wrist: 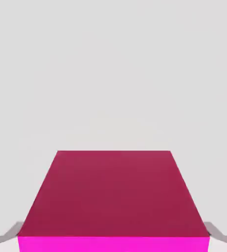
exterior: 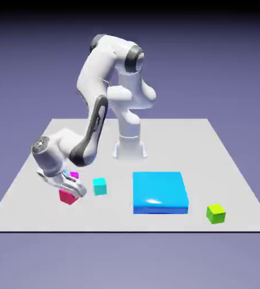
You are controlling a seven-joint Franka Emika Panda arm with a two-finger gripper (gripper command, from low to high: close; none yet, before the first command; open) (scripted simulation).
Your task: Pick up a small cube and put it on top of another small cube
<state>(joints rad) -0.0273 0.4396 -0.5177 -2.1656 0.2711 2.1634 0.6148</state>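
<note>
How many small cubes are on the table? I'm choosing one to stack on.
4: the crimson cube in the pincer, a purple-magenta cube partly hidden behind the pincer, a teal cube just right, and a green cube far right.

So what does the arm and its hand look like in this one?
A glossy white arm with rounded links, dark grey bands at the joints and a grey cap near the wrist. The hand is white with small light-grey fingertips. No cables or markings show.

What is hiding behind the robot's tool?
A small purple-magenta cube peeks out behind the tool, mostly covered by it. The tool is shut on the small crimson cube.
</note>
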